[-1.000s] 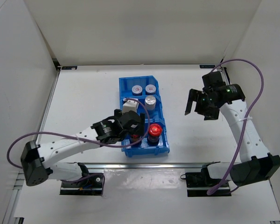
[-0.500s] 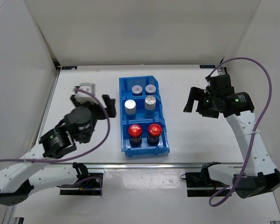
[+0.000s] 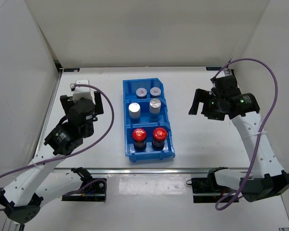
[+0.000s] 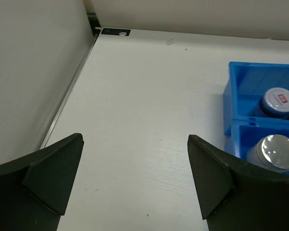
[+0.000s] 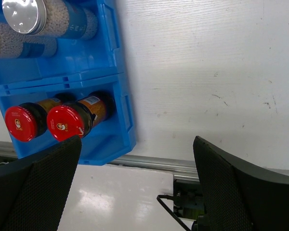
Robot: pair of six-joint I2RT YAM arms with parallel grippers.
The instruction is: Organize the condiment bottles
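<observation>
Since a second ago the left arm has swung off the blue bin (image 3: 126,86), where it had hung low over the near and middle compartments, and now stands well to the bin's left above the bare white table (image 3: 192,139). The right arm has barely shifted at the bin's right. The left gripper (image 4: 135,163) and the right gripper (image 5: 136,154) both have their jaws spread wide with nothing between them.

All six condiment bottles stand in the bin, paired by kind. The two pale silver-capped bottles (image 3: 155,104) fill the middle compartment, the two dark red-capped bottles (image 3: 139,136) the near one, and the two short bottles with white red-marked caps (image 3: 141,92) the far one. By that layout the sorting looks finished.

If one needs shifting, these look like small, rigid, light containers with smooth round walls, so probably slippery under a side pinch and liable to tip if nudged. The silver-capped pair stands tallest and gives the most to hold. Each pair sits close together, leaving little room between neighbours. The safest hold is likely from above, pads across the cap or just under it, fingers entering on the sides facing the bin walls.
</observation>
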